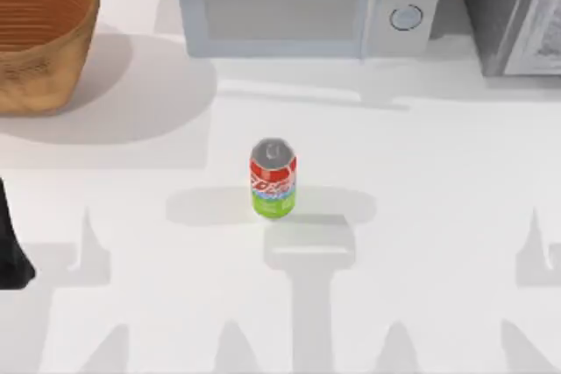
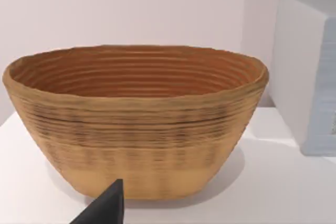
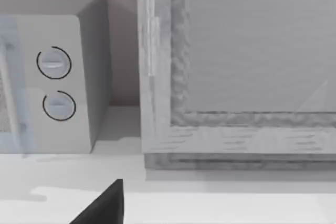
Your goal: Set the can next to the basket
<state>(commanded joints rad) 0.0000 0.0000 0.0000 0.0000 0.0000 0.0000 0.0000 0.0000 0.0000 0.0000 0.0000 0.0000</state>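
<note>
The small drink can (image 1: pixel 273 178), silver top, red upper band with white lettering, green lower part, stands upright near the middle of the white table (image 1: pixel 438 172), alone and ungripped. The large round woven wicker basket (image 1: pixel 39 37), tan outside and ribbed orange-brown inside, sits at the table's far left corner, well apart from the can. Along the far edge stand a pale grey microwave with two round dials (image 1: pixel 307 2) and, toward the far right corner, a grey framed cabinet (image 1: pixel 517 10). The left arm shows as a dark shape (image 1: pixel 10 251) at the table's left edge; its wrist view faces the basket with a single dark fingertip (image 2: pixel 107 207) at the frame's foot. The right wrist view faces the microwave dials and cabinet, again with one dark fingertip (image 3: pixel 105 205). How far either claw is open cannot be told; neither holds anything. Judged risks: the can is tall and narrow, so an off-centre or glancing approach could tip it and send it rolling. A carry toward the basket that runs low could knock the basket's flared wall, and releasing above the table rather than on it could let the can topple against or into the basket instead of standing beside it.
</note>
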